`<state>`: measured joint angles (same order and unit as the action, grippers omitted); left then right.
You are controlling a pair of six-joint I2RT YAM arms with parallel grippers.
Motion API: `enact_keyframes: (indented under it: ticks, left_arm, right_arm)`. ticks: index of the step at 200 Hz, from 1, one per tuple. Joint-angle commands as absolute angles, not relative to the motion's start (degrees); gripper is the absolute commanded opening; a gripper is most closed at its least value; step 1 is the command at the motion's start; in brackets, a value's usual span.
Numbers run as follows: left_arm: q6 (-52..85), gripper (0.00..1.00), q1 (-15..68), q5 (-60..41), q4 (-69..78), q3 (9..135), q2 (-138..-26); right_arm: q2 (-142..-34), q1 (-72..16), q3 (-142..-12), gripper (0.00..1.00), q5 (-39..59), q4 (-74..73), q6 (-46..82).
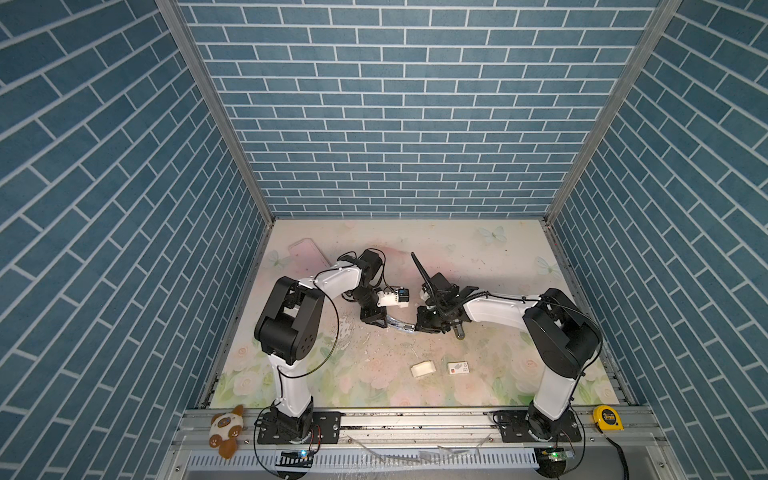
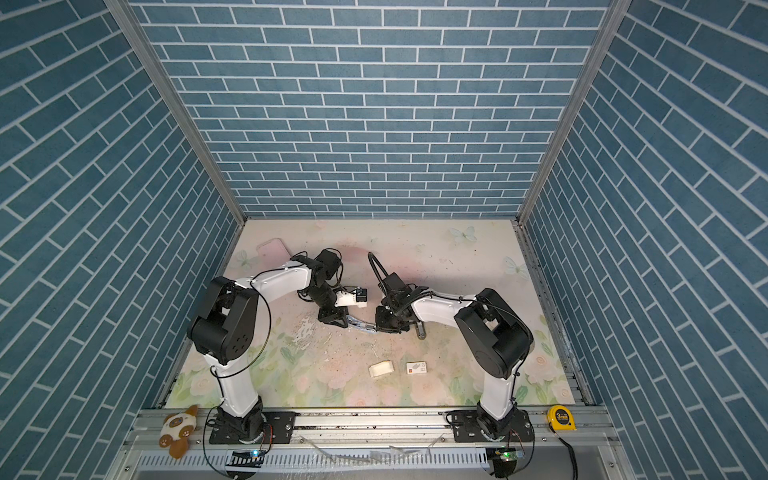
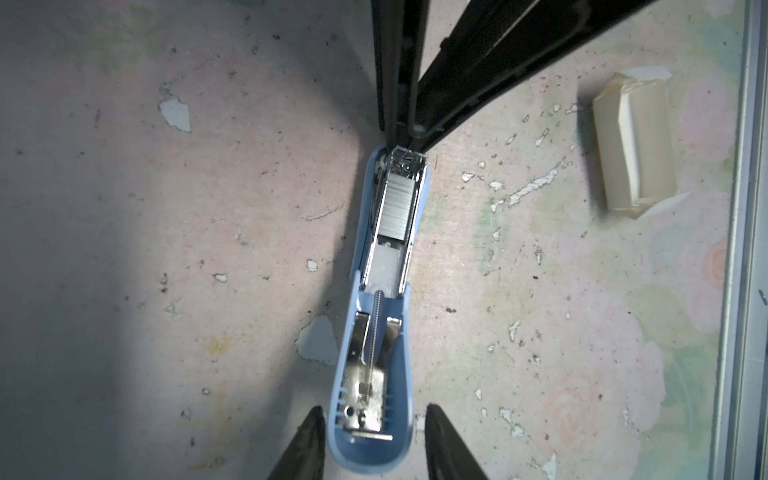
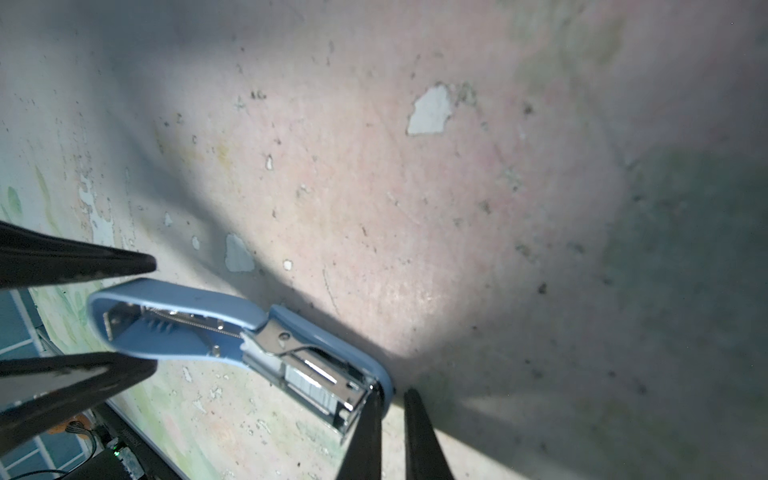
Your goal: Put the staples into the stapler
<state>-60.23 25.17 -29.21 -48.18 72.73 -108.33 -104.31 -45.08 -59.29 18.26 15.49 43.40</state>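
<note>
Left gripper (image 3: 372,409): its black fingers (image 3: 307,444) stand partly apart on either side of the rounded free end of the lid of a pale blue plastic stapler (image 3: 376,316). The left wrist view shows a thin gap on each side, so no firm clamp is seen. The stapler lies folded out flat on the worn floral-print table (image 3: 166,249). The inside of the lid, with its thin steel spring, faces up, and the bright metal magazine is exposed. Right gripper (image 4: 392,395): its black fingers (image 4: 419,440) are nearly together with only a sliver between them. Their tips are at the nose of the magazine, and whether they pinch the blue rim there cannot be told. The staples (image 3: 397,205), a short silvery-grey metal strip, sit inside the magazine channel in its front half, close to the nose. A white plastic pusher (image 3: 384,270) is just behind them. In both top views the stapler spans the space between the two grippers near the middle of the table, lid end toward the left arm and nose toward the right. A small white card tray (image 1: 423,369) lies nearer the arm bases, well apart from the stapler. A red-marked white card sleeve (image 1: 458,368) lies flat just beside the tray, on its right. A pale pink phone case (image 1: 309,253) rests near the far left corner of the table. On the metal rail in front sit a brown and white plush toy (image 1: 225,430) at the left and a yellow tape measure (image 1: 607,417) at the right.
</note>
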Motion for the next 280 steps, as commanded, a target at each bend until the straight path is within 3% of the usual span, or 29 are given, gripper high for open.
enact_keyframes:
  ticks: [1,95,280]
  left_arm:
    - [-61.37,0.39,25.57,-28.66,-49.92,72.04,-107.95]
    - [-58.99,0.23,26.82,-28.58,-45.47,69.54,-104.49]
    - [-55.74,0.19,28.50,-31.38,-45.00,68.12,-101.11]
  right_arm:
    - [-106.92,-44.74,-58.45,0.13,16.08,20.11,41.84]
    - [-107.23,-44.65,-57.86,0.13,16.26,19.17,42.19]
    - [-107.75,-44.48,-57.57,0.11,16.26,18.96,41.93]
